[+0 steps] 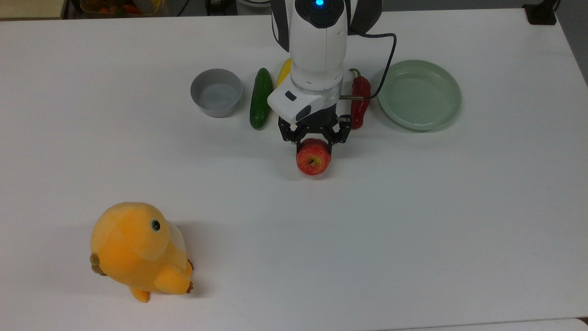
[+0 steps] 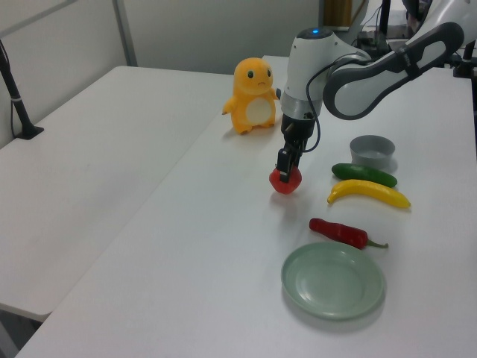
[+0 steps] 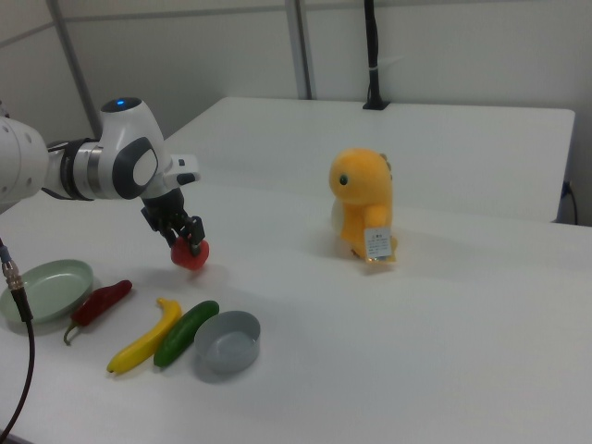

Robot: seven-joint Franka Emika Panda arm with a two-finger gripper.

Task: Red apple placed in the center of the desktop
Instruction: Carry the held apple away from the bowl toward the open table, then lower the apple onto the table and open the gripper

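Observation:
The red apple (image 1: pixel 313 158) sits between the fingers of my gripper (image 1: pixel 314 140), which is shut on its upper part. The stem end faces the top view's camera. The apple hangs very low over the white desktop (image 1: pixel 413 220), a little nearer the arm's side than the middle; I cannot tell whether it touches. The left view has the apple (image 2: pixel 285 182) under the gripper (image 2: pixel 285 170). In the right view the apple (image 3: pixel 192 255) hangs below the gripper (image 3: pixel 188 242).
Behind the gripper lie a grey bowl (image 1: pixel 216 92), a green cucumber (image 1: pixel 260 97), a yellow banana (image 2: pixel 368 193), a red chili pepper (image 1: pixel 359 101) and a pale green plate (image 1: pixel 419 94). An orange plush toy (image 1: pixel 138 250) stands at the top view's lower left.

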